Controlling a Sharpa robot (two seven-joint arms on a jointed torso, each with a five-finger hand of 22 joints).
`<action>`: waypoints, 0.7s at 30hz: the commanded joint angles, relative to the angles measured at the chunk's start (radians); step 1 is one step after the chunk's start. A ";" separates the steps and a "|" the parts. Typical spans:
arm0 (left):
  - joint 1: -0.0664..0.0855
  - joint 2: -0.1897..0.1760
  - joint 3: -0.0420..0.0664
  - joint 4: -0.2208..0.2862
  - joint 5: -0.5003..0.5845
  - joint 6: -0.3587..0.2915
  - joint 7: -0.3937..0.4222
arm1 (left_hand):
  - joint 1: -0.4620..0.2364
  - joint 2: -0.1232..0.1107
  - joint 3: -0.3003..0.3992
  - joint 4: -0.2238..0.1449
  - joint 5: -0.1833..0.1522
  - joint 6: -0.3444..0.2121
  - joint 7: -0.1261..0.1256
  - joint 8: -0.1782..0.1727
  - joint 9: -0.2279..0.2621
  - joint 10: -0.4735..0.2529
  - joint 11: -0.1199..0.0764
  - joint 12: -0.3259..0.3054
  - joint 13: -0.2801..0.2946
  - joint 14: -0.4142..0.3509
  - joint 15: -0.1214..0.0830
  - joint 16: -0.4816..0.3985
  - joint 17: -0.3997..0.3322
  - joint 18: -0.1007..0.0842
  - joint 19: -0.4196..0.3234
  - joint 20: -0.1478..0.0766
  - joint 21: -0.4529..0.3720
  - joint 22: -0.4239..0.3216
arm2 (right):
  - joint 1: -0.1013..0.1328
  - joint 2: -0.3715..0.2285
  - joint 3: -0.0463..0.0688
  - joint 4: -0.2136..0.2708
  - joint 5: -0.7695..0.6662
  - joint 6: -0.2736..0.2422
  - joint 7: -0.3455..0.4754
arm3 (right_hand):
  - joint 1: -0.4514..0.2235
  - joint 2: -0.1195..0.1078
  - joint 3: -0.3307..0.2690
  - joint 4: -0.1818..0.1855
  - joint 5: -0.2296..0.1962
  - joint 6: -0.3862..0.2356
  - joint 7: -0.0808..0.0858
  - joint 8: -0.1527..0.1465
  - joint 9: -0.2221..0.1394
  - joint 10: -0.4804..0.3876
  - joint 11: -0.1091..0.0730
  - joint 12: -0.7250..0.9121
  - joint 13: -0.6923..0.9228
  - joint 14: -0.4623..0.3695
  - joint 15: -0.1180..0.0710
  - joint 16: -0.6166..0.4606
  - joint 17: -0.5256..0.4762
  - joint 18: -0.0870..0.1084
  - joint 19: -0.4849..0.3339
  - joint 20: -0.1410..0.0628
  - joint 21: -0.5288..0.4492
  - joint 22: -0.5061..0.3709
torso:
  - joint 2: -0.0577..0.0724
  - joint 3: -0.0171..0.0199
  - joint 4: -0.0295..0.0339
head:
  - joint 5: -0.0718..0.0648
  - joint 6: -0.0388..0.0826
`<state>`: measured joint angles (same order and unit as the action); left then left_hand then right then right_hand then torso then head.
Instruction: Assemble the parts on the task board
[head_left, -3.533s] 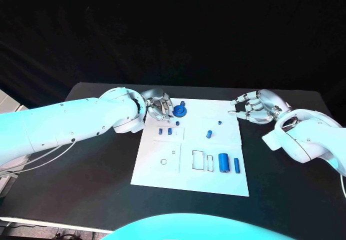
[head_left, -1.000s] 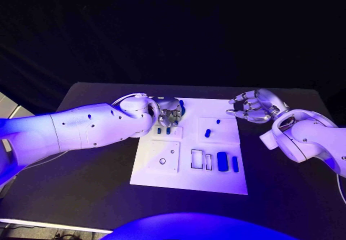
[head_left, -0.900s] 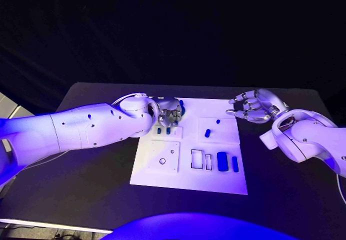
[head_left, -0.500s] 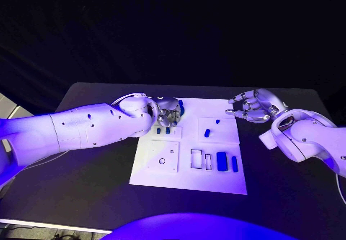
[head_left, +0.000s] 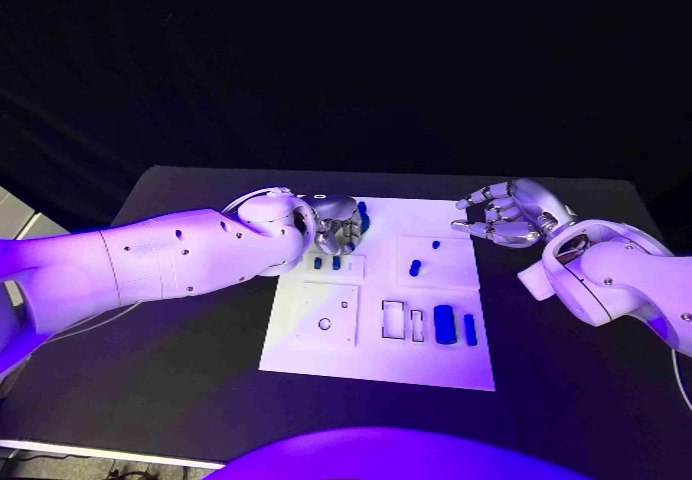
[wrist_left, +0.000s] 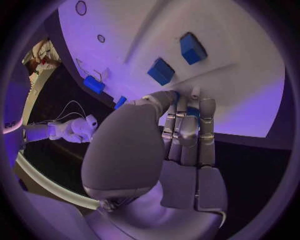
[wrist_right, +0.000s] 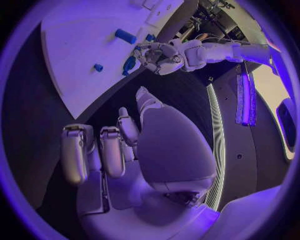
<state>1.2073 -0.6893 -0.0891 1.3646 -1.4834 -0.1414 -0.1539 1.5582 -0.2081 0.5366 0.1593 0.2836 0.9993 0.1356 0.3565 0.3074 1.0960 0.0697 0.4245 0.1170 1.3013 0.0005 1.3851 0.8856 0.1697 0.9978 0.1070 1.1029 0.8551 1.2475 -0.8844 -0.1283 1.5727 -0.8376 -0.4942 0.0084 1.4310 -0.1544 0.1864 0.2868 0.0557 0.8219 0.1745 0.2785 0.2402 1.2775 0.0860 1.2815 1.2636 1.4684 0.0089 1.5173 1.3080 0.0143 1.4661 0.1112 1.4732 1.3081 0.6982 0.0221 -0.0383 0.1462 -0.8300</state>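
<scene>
The left hand (head_left: 338, 222) sits at the far left corner of the task board (head_left: 378, 365), fingers closed on a blue part (wrist_left: 192, 111) there — mostly hidden by them. The right hand (head_left: 503, 214) hovers off the board's far right edge, fingers curled, holding nothing. Other blue pieces lie in mid-board recesses. Judgement: the part looks small, rigid, light and smooth — liable to slip or tilt; best pinched by its sides, kept upright.

Blue part (head_left: 361, 212) half-hidden behind left hand (head_left: 336, 222)
</scene>
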 joint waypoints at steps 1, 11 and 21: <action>-0.003 -0.012 0.009 0.022 0.076 -0.013 0.019 | -0.034 -0.008 0.000 -0.003 0.003 0.013 -0.002 -0.005 0.005 0.011 -0.001 -0.013 0.001 0.009 0.002 0.003 0.000 -0.002 0.003 0.004 0.006 0.003 | -0.001 0.000 0.000 0.001 -0.010 0.006 0.014 | 0.000 0.007 0.000 -0.006 0.004 0.004 -0.004 0.006 -0.001 -0.003 0.000 -0.002 0.001 0.074 0.000 -0.004 0.157 0.012 0.060 -0.001 -0.003 0.196 | 0.000 -0.0011 0.0018 | -0.002 0.002; 0.006 -0.081 0.051 0.098 0.144 0.020 0.017 | -0.058 -0.015 0.001 -0.002 0.003 0.018 -0.005 -0.007 0.012 0.020 -0.002 -0.032 0.001 0.008 0.002 0.002 -0.006 0.000 -0.004 0.005 -0.001 -0.004 | -0.001 -0.001 0.000 0.000 -0.010 0.006 0.013 | 0.000 0.008 0.000 -0.006 0.004 0.005 -0.004 0.007 -0.002 -0.004 0.000 -0.003 0.000 0.074 -0.001 -0.005 0.155 0.012 0.060 -0.001 -0.003 0.196 | -0.002 0.0012 0.0009 | -0.001 0.004; 0.018 -0.133 0.061 0.109 0.147 0.056 0.013 | -0.064 -0.018 0.002 -0.002 0.003 0.018 -0.006 -0.009 0.015 0.023 -0.003 -0.039 0.001 0.006 0.001 0.001 -0.007 0.000 -0.004 0.005 -0.002 -0.003 | -0.001 0.000 0.000 -0.001 -0.010 0.005 0.012 | 0.000 0.008 0.000 -0.006 0.004 0.005 -0.004 0.007 -0.002 -0.003 0.000 -0.003 0.000 0.074 -0.001 -0.005 0.156 0.012 0.059 -0.001 -0.004 0.195 | 0.001 0.0009 0.0009 | -0.001 0.001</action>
<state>1.2239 -0.8218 -0.0294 1.4716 -1.3532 -0.1189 -0.1477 1.5016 -0.2262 0.5379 0.1581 0.2835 1.0118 0.1301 0.3536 0.3230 1.1120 0.0678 0.3900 0.1192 1.3045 0.0038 1.3851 0.8768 0.1697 0.9935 0.1110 1.1028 0.8504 1.2468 -0.8854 -0.1283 1.5711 -0.8380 -0.4942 0.0087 1.4310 -0.1544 0.1864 0.2868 0.0557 0.8219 0.1745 0.2825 0.2394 1.2776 0.0860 1.2815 1.2636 1.4684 0.0089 1.5173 1.3077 0.0143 1.4661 0.1112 1.4732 1.3078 0.6981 0.0236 -0.0386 0.1452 -0.8283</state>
